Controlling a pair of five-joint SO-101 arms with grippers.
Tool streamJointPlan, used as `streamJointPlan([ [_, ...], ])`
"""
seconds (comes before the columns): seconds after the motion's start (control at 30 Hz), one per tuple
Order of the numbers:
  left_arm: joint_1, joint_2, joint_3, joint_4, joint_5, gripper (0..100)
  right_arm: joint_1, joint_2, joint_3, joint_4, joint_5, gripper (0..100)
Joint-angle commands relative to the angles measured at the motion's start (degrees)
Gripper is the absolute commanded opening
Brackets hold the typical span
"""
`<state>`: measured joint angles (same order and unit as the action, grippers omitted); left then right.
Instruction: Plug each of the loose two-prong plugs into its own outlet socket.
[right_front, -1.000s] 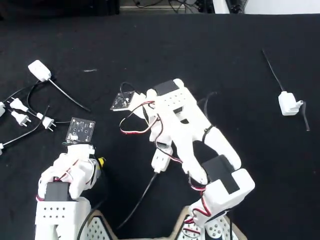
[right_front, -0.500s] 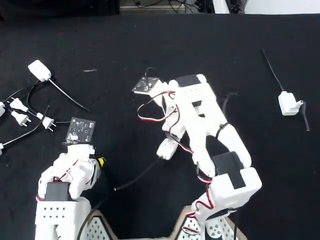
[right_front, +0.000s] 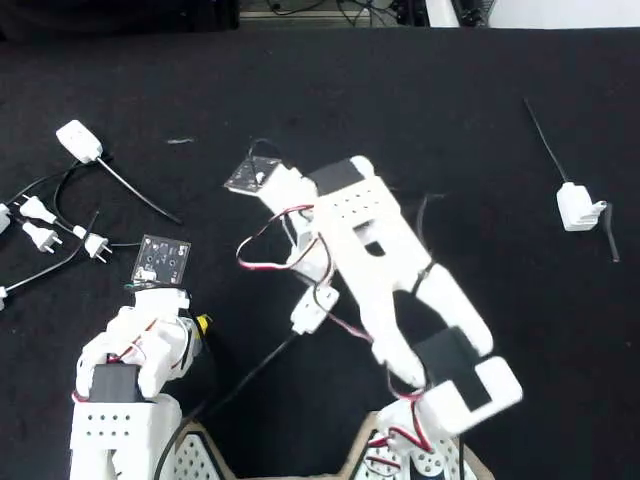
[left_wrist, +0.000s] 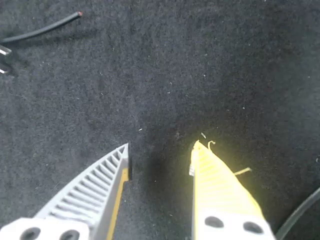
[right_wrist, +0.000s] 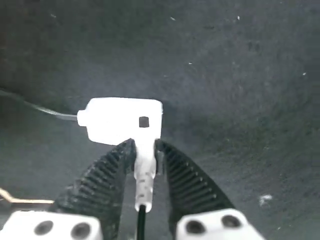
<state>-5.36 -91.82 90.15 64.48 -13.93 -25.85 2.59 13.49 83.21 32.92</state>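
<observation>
Plug (right_wrist: 144, 172) sits clamped in the right gripper (right_wrist: 145, 147), touching a white socket (right_wrist: 120, 120). Left gripper (left_wrist: 160, 150) hangs wide above the table (left_wrist: 210, 60).

A black, felt-like surface (right_front: 480, 110) spreads across the whole scene, flecked with pale lint. Beyond its far edge lie dark cables (right_front: 350, 10) and a bright white panel (right_front: 560, 12)

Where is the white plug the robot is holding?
In the right wrist view, the white plug is pinched in the right gripper, its front end against a white socket block.
</observation>
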Motion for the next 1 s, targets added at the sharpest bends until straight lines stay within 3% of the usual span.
streamJointPlan([
  [0.0,-0.48,-0.53,-0.92,-0.79,-0.26,20,-2.73,-5.23,-0.66,4.04,-4.4,1.1],
  [0.23,-0.4,-0.53,-3.82,-0.35,-0.26,20,-2.2,-5.67,-1.36,8.0,-4.22,1.1],
  [0.37,0.31,-0.53,-7.87,-0.88,-0.53,20,2.11,-7.43,-1.89,10.29,-3.96,1.1],
  [0.63,17.45,0.18,-9.01,-0.35,-4.57,21,10.46,-23.34,3.3,13.01,-1.67,1.1],
  [0.97,27.38,7.91,-8.92,-3.25,-0.79,21,22.24,-38.2,17.98,5.01,-1.14,1.1],
])
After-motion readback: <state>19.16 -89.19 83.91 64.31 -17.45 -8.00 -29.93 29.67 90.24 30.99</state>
